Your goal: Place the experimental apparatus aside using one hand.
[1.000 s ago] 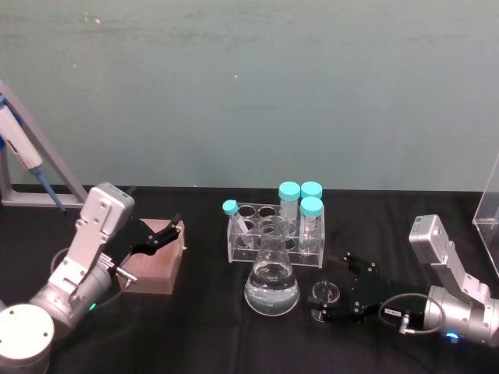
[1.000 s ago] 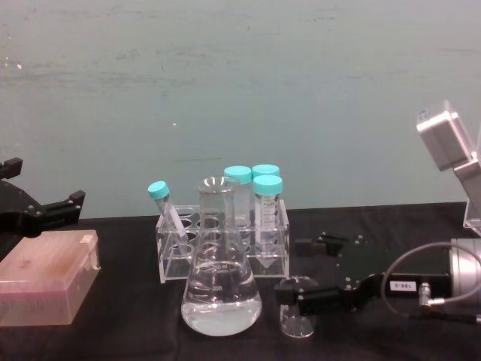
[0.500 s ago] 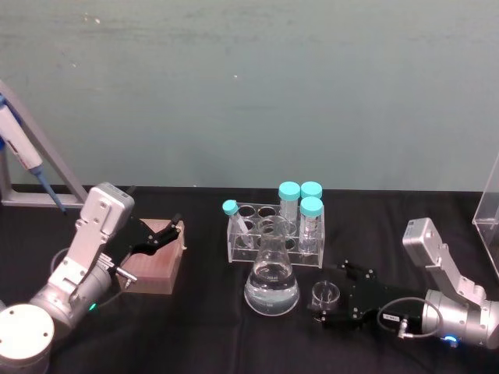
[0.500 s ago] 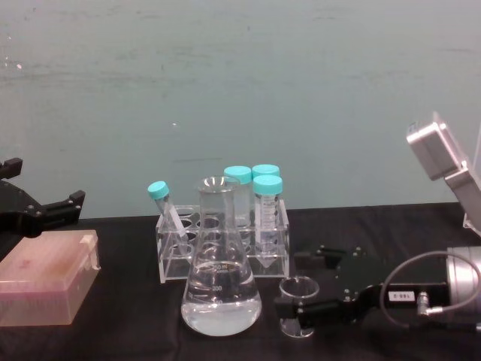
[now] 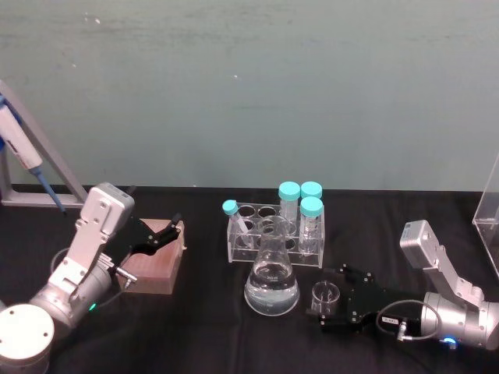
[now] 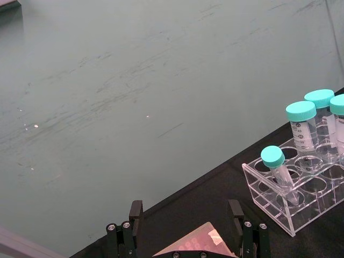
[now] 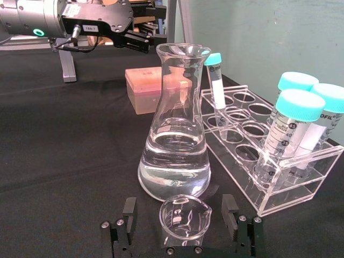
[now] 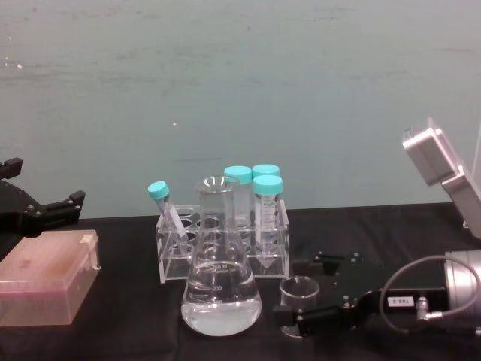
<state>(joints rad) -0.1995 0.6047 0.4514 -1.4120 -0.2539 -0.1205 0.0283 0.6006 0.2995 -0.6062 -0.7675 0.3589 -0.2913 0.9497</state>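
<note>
The right tool point(image 7: 179, 208) lies low on the desk point(image 5: 203, 312), its fingers point(image 7: 129, 208) spread either side of the small beaker point(image 5: 324, 295), seemingly without touching it. The beaker stands just right of the conical flask point(image 5: 271, 284), in front of the tube rack point(image 5: 265, 234). The left tool point(image 5: 170, 232) hangs open over a pink box point(image 5: 156, 269).

Head camera looks down on the surface point(image 5: 199, 331); chest camera sits lower, closer, level; both share the flask point(image 5: 271, 284).

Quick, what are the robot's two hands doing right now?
Left gripper: open, holding nothing.
Right gripper: open, jaws on either side of the beaker, not gripping it.
</note>
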